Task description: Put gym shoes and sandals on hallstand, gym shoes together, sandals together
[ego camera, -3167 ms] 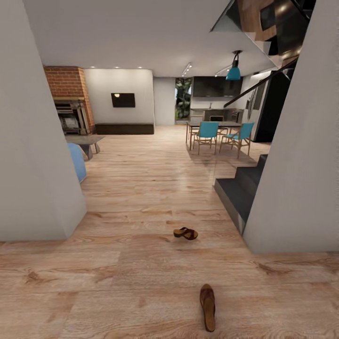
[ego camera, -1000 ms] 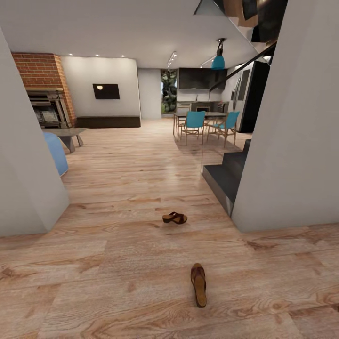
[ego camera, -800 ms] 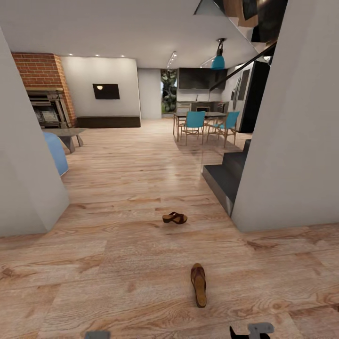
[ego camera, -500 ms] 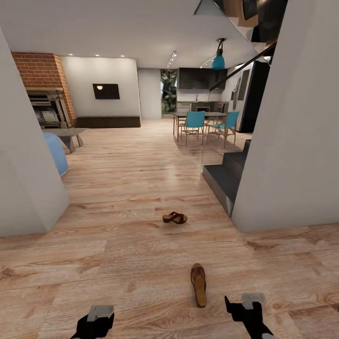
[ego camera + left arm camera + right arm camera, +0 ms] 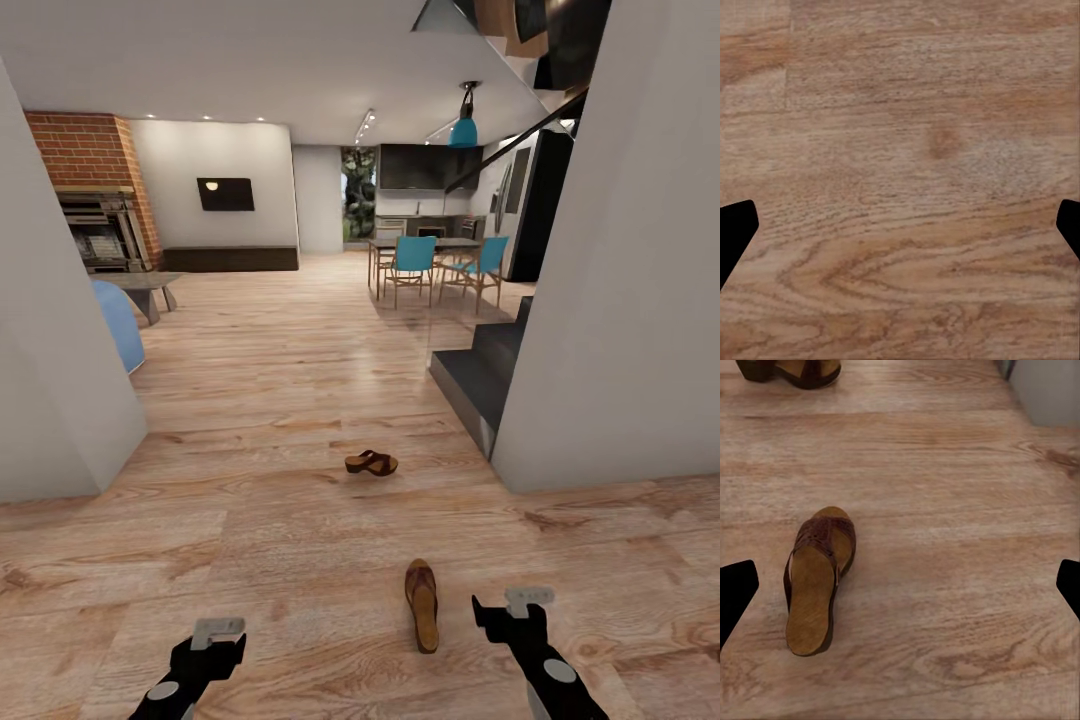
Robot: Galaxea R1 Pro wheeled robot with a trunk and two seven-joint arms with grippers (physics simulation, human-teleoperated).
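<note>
Two dark brown sandals lie on the corridor floor (image 5: 280,560). The near sandal (image 5: 421,604) points away from me; the far sandal (image 5: 371,462) lies crosswise beyond it. My right gripper (image 5: 515,608) hovers open just right of the near sandal, apart from it. In the right wrist view the near sandal (image 5: 816,581) lies between the spread fingertips (image 5: 735,592), and the far sandal (image 5: 791,369) is at the edge. My left gripper (image 5: 215,640) is open over bare planks (image 5: 900,150). The gym shoes and the hallstand are out of view.
White wall corners stand at the left (image 5: 60,400) and the right (image 5: 620,350) of the passage. Dark stair steps (image 5: 480,385) sit by the right wall. Beyond lie a living room with a blue seat (image 5: 118,325) and a dining table with teal chairs (image 5: 412,262).
Both arms have come up into the head view from its lower edge, the right one beside the near sandal. The sandals have not moved. The camera shifted before that.
</note>
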